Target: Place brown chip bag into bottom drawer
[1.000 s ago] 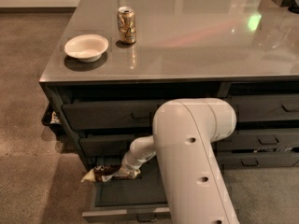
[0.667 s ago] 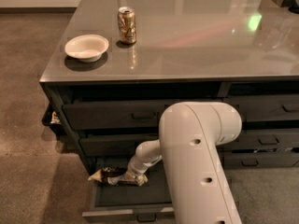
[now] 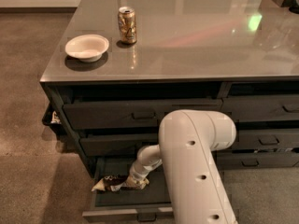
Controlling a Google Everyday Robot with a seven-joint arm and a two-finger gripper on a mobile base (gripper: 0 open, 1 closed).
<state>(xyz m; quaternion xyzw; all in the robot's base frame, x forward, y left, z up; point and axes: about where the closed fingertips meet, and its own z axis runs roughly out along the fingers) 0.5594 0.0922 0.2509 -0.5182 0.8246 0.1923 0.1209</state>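
Note:
The brown chip bag (image 3: pixel 111 183) is dark brown with a tan end and lies low in the left part of the open bottom drawer (image 3: pixel 122 213). Its tan tip pokes over the drawer's left edge. My gripper (image 3: pixel 135 181) is down inside the drawer at the bag's right end and is shut on it. My white arm (image 3: pixel 194 162) reaches down in front of the cabinet and hides the drawer's right half.
A gold-brown soda can (image 3: pixel 127 25) and a white bowl (image 3: pixel 87 47) stand on the grey tabletop (image 3: pixel 196 41). Two shut drawers (image 3: pixel 140 115) sit above the open one. Narrower drawers (image 3: pixel 266 139) fill the right column. A dark object (image 3: pixel 51 118) sits by the cabinet's left side.
My gripper has moved down and slightly right with the chip bag, to low inside the drawer. My arm has shifted right.

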